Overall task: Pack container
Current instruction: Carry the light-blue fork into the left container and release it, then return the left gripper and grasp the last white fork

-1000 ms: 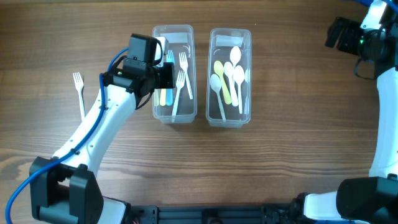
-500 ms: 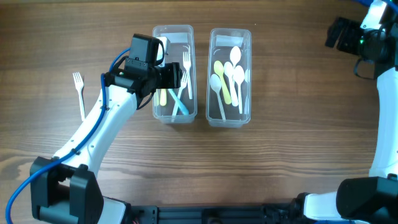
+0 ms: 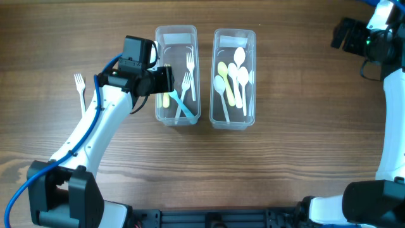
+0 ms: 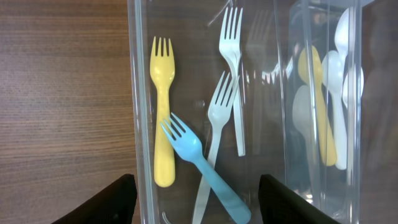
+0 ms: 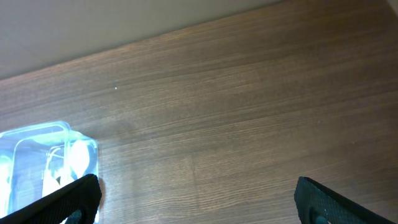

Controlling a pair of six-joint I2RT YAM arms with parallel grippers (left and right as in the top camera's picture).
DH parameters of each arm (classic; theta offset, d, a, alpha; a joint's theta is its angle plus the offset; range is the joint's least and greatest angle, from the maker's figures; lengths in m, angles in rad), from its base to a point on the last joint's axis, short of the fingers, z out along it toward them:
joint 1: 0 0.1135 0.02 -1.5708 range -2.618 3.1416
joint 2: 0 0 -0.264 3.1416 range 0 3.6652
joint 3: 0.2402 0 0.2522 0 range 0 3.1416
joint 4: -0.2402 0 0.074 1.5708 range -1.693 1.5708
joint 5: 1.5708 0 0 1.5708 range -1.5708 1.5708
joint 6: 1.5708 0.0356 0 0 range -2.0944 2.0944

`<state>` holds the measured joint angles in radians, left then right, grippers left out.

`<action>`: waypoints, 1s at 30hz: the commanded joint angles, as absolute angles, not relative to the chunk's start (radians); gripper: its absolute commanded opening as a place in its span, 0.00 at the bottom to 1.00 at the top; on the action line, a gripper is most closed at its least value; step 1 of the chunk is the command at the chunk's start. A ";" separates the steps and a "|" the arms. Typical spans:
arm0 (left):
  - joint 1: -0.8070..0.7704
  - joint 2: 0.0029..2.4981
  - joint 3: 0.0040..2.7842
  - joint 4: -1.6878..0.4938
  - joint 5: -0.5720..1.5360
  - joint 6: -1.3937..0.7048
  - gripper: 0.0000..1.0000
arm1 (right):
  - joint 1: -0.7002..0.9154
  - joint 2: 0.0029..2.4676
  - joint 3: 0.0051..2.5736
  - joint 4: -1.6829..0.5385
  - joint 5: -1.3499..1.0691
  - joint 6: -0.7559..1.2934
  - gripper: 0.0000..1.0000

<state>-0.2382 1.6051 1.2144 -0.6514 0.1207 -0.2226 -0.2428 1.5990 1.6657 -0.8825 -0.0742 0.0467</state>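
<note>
- The desk [image 3: 285, 158] is almost bare. In the overhead view it carries two clear boxes side by side in the upper middle of the frame, and one piece of cutlery outside them.
- The fork box [image 3: 176, 28], the left one in that view, holds four forks. The spoon box [image 3: 234, 30], just to its right, holds several white spoons and a yellow one [image 3: 224, 75]. As a judgement, the sorting is nearly finished.
- The left fingers [image 4: 102, 202] are spread wide and grip nothing. In the left wrist view they sit at the bottom edge of the frame. One is over the desk just outside the fork box's left wall, and the other is over the strip where the two boxes meet.
- The right fingers [image 5: 62, 199] are also spread wide and empty. They are parked in the upper right of the overhead view, well apart from both boxes.
- The blue fork [image 4: 202, 168] lies in the fork box between the left fingers and below them, with no contact. Its tines point to the upper left, near the handle of the yellow fork [image 4: 163, 124], and its handle crosses a white fork [image 4: 214, 130]. A second white fork [image 4: 231, 74] lies higher in the frame.
- A loose white fork [image 3: 80, 92] lies on the desk at the left of the overhead view, well apart from the fork box. This looks like the one piece left to pack.
</note>
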 commanded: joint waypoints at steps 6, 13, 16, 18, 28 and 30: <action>-0.233 1.591 1.206 -0.693 0.115 -0.221 0.64 | -0.240 1.604 1.667 -0.879 -0.078 0.036 1.00; -0.233 1.591 1.206 -0.703 0.097 -0.223 0.63 | -0.240 1.604 1.667 -0.879 -0.078 0.036 1.00; -0.233 1.591 1.206 -0.705 -0.017 -0.294 0.63 | -0.240 1.604 1.667 -0.879 -0.078 0.037 1.00; -0.231 1.591 1.206 -0.704 -0.127 -0.325 0.63 | -0.240 1.604 1.667 -0.879 -0.078 0.036 1.00; -0.065 1.591 1.206 -0.709 -0.304 -0.322 0.67 | -0.240 1.604 1.667 -0.879 -0.078 0.036 1.00; 0.003 1.592 1.206 -0.709 -0.304 -0.321 0.67 | -0.240 1.604 1.667 -0.879 -0.078 0.037 1.00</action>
<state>-0.0990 1.6051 1.2144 -0.7044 -0.2481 -0.3019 -0.2428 1.5990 1.6657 -0.8825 -0.0742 0.0467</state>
